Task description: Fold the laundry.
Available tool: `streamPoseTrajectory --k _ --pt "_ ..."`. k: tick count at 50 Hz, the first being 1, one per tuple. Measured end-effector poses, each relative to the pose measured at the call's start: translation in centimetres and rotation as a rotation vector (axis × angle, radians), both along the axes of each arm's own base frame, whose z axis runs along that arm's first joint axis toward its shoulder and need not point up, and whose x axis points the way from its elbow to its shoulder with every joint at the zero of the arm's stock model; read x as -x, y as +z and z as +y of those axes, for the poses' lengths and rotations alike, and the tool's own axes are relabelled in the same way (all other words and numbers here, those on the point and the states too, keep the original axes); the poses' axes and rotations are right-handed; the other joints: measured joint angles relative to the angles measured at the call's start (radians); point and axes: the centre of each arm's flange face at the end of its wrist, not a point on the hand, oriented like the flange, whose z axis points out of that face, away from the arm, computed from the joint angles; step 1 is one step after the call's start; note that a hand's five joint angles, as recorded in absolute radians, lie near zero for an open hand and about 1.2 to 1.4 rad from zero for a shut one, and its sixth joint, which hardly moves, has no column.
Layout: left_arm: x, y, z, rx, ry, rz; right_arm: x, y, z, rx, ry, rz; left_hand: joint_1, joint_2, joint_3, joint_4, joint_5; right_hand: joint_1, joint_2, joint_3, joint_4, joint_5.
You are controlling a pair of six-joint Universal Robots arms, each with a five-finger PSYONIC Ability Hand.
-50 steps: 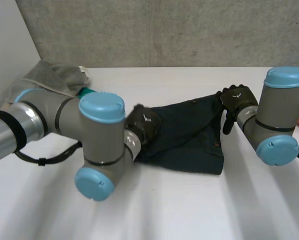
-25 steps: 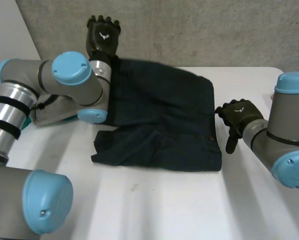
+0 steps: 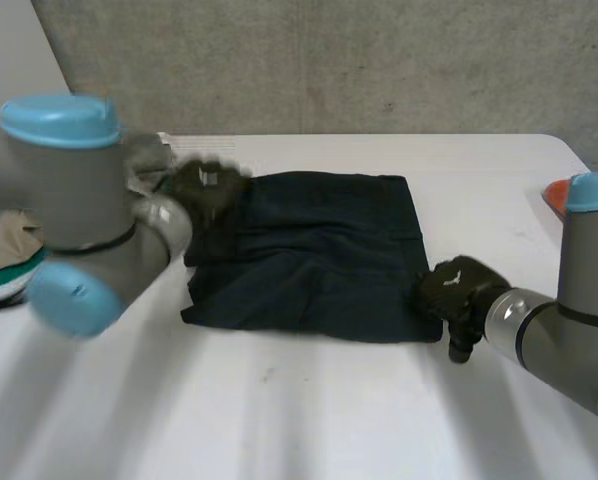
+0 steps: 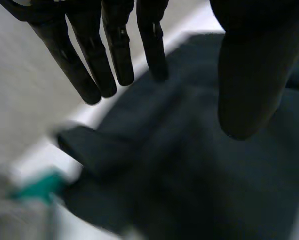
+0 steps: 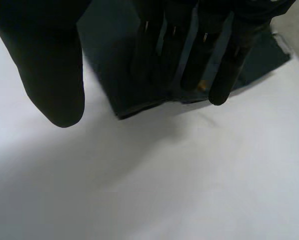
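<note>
the dark cloth (image 3: pixel 309 255) lies folded in the middle of the table (image 3: pixel 309 410), and its left edge is rumpled and uneven. the left hand (image 3: pixel 207 190) is at the far left corner of the cloth, its fingers (image 4: pixel 114 50) straight and spread, thumb apart, holding nothing. the right hand (image 3: pixel 457 295) is at the near right corner, its fingers (image 5: pixel 189 50) also straight over the cloth edge, thumb away, nothing pinched. i think the main danger is a grasp that takes the top layer only: then a lift would pull the fold open and not carry it over. if one hand takes hold before the other, the cloth may slide and the edges will not meet. the left arm is also near the pile (image 4: pixel 19 215) of other laundry, and a wide swing could drag it along.
</note>
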Motion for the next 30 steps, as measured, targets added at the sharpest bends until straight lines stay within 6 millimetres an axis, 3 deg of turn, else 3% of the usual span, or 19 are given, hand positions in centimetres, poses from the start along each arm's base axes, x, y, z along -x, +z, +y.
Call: streamPoseTrajectory --k 4,7,10,19,30 --pt "-1.7 -2.5 4.3 -0.225 -0.070 -0.057 -0.6 -1.1 0.2 -0.034 0.010 -0.013 0.110 0.128 0.128 0.125 0.121 0.002 0.003 0.004 0.005 0.005" --pt "-2.4 -3.9 6.0 -0.325 -0.099 -0.067 -1.1 -2.0 0.0 -0.027 0.004 -0.042 0.112 0.137 0.137 0.135 0.130 0.001 -0.004 -0.008 -0.004 -0.004" --pt "-2.6 -5.0 6.4 -0.367 -0.105 -0.071 -1.7 -2.7 -0.4 -0.008 -0.001 -0.072 0.085 0.113 0.116 0.108 0.108 -0.002 -0.016 -0.030 -0.024 -0.027" --pt "-2.4 -7.1 3.5 -0.335 -0.031 -0.093 -3.1 -4.6 -1.8 0.074 -0.010 -0.116 -0.181 -0.151 -0.147 -0.171 -0.168 -0.150 -0.200 -0.196 -0.200 -0.213" --pt "-0.8 -7.0 -0.2 -0.192 0.016 -0.096 -4.2 -5.2 -3.5 0.184 -0.019 -0.145 -0.248 -0.232 -0.233 -0.251 -0.254 -0.201 -0.234 -0.233 -0.248 -0.260"
